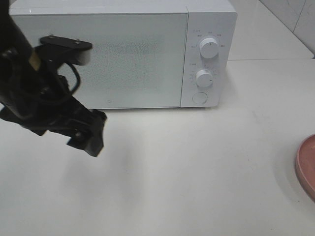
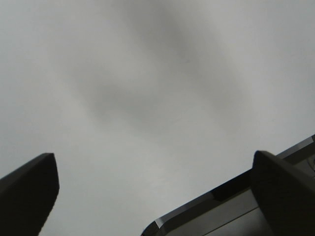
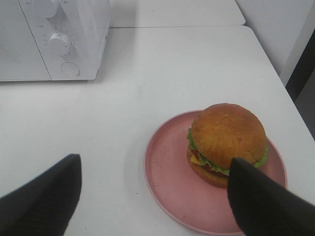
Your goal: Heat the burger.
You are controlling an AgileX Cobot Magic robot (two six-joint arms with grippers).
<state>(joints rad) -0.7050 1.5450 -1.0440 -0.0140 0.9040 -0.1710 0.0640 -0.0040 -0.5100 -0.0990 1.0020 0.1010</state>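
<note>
The burger (image 3: 228,142), with a glossy brown bun, lettuce, tomato and cheese, sits on a pink plate (image 3: 167,172) in the right wrist view. My right gripper (image 3: 155,196) hovers above the plate's near side, open and holding nothing; one finger (image 3: 266,201) shows in front of the burger. In the high view only the plate's rim (image 1: 307,167) shows at the right edge, and the burger is out of frame. My left gripper (image 1: 91,140) hangs over the table in front of the microwave's (image 1: 123,54) left half. It is open and empty (image 2: 155,162).
The white microwave's door (image 1: 103,59) is closed. Two knobs (image 1: 209,48) and a round button (image 1: 199,97) sit on its right panel. Bare white table lies between the microwave and the plate. A table edge (image 3: 290,98) runs close to the right of the plate.
</note>
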